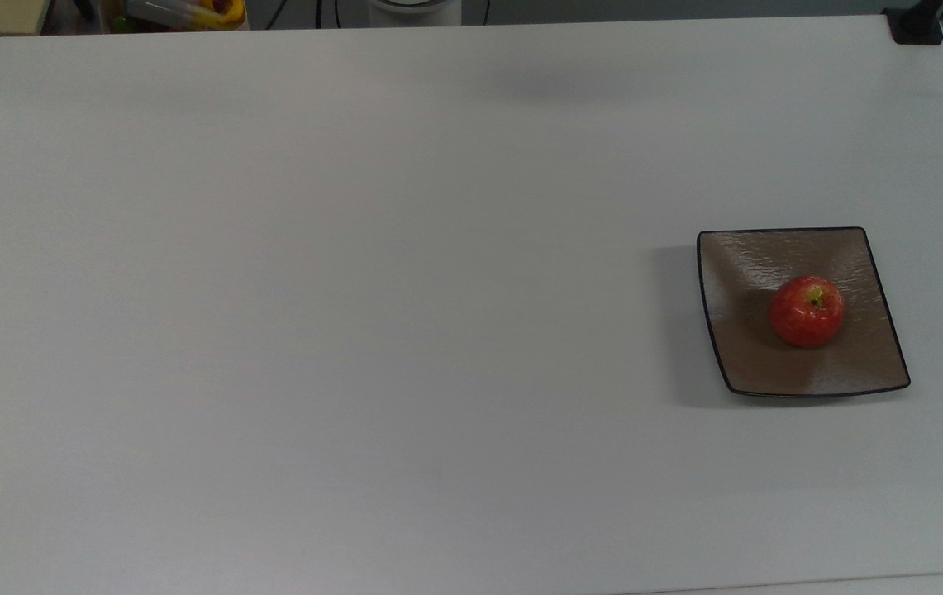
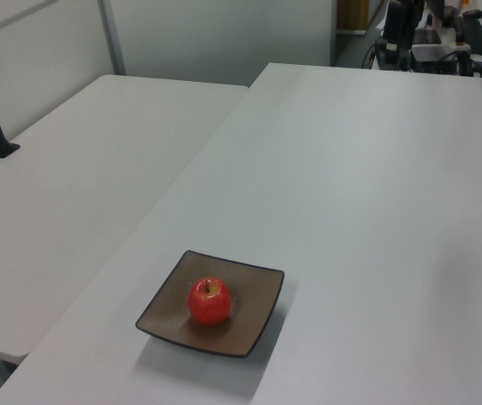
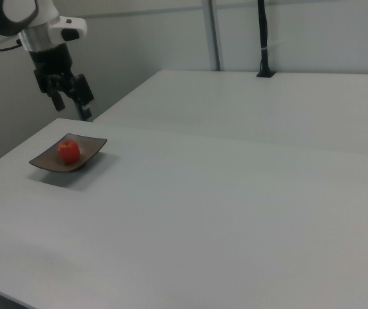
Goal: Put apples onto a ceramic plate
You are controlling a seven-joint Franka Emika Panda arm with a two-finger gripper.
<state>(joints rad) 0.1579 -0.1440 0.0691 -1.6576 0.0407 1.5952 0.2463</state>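
Note:
A small red apple with a yellow-green patch at its stem sits upright near the middle of the square brown-grey plate, at the top view's right. The left view has the apple on the plate near the table's front edge. In the right view the apple rests on the plate at the left. My gripper hangs high above the plate there, well apart from it. It is open, with nothing between its fingers.
The white table is wide and bare left of the plate. A black pole clamp stands at its far right corner. A second white table adjoins on the left view's left. Clutter lies beyond the far edge.

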